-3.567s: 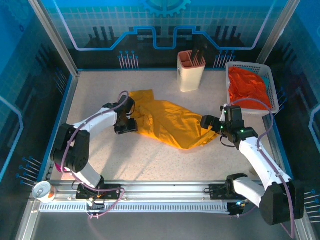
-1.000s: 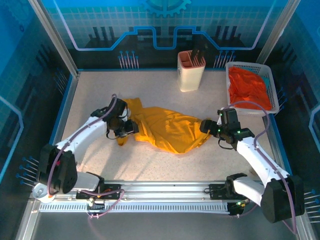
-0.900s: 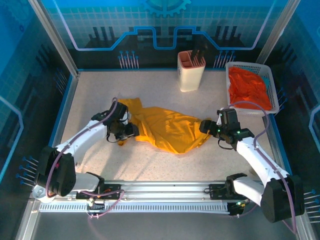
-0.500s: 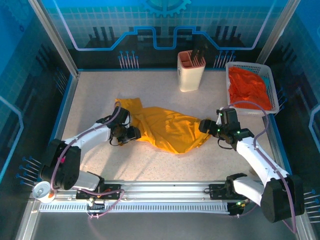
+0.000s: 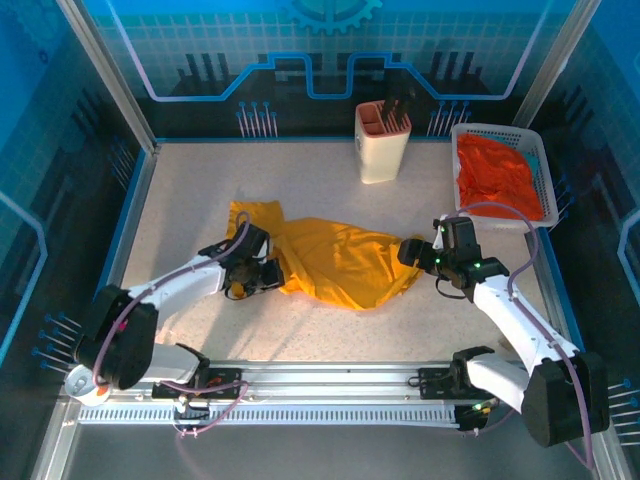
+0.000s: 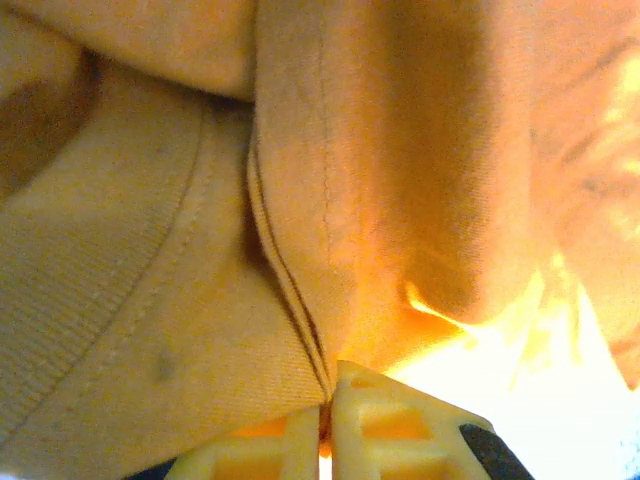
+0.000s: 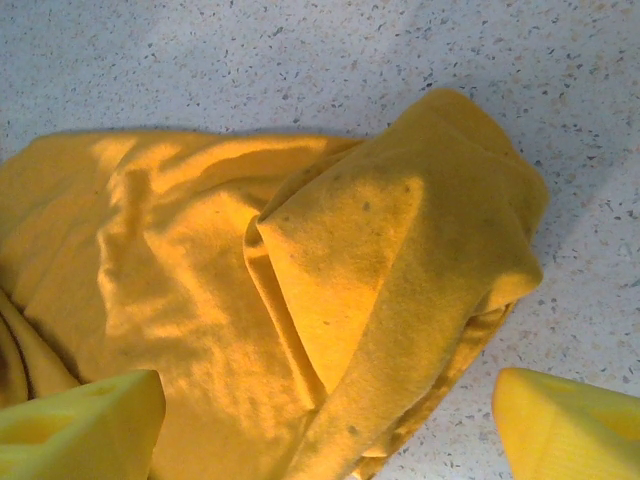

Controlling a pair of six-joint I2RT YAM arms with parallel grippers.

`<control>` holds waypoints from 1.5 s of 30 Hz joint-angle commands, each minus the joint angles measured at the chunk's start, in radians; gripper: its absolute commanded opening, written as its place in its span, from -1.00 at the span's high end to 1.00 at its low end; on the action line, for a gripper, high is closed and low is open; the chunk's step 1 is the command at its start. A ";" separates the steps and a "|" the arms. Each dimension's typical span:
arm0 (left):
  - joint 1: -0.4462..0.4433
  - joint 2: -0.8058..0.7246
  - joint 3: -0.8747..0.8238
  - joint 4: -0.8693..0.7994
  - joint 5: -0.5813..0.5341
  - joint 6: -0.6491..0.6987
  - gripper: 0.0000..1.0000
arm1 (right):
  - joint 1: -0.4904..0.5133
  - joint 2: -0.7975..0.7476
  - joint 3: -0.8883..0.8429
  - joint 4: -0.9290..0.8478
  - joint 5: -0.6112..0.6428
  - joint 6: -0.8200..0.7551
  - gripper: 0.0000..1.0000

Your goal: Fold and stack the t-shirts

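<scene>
Seen from above, a mustard-yellow t-shirt (image 5: 335,258) is lying crumpled near the middle of a pale speckled worktop (image 5: 300,175), stretching from about 10 o'clock to 4 o'clock. The left gripper (image 5: 262,276) is moving at the shirt's 8 o'clock edge with its jaws pressed together on the cloth. In the left wrist view, its pale yellow fingers (image 6: 400,415) are pinching a doubled, stitched edge of the shirt, and a ribbed band of the same cloth is showing at 9 o'clock. The right gripper (image 5: 412,250) is hovering at the shirt's 3 o'clock end with its jaws standing wide apart. In the right wrist view, its yellow fingers (image 7: 75,420) are showing at 7 o'clock and 5 o'clock, with a bunched fold of the shirt lying between them on the worktop. Whether they are touching the cloth cannot be told. At 2 o'clock in the overhead view, an orange-red t-shirt (image 5: 495,175) is lying heaped inside a white mesh basket (image 5: 500,128), well apart from the yellow one. A cream holder (image 5: 383,150) with dark utensils is standing upright at about 12 o'clock, beside the basket's 9 o'clock side.
</scene>
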State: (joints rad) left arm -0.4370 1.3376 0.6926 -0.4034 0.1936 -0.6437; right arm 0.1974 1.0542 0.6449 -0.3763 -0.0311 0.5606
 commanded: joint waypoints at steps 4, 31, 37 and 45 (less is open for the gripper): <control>-0.104 -0.155 -0.046 -0.164 -0.075 -0.150 0.82 | 0.004 0.038 0.013 0.029 -0.014 0.007 -0.71; 0.091 -0.055 0.239 -0.402 -0.081 0.166 0.21 | 0.002 0.014 0.035 -0.016 -0.014 -0.006 -0.74; 0.144 0.031 0.216 -0.323 -0.111 0.209 0.31 | 0.001 0.002 0.035 -0.027 -0.017 -0.009 -0.74; 0.164 0.132 0.179 -0.150 -0.053 0.172 0.31 | 0.000 0.004 0.040 -0.019 -0.021 -0.017 -0.74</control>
State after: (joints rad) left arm -0.2790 1.4361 0.8871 -0.6289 0.1047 -0.4694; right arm 0.1970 1.0695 0.6548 -0.3840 -0.0570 0.5583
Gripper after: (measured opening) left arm 0.347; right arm 0.868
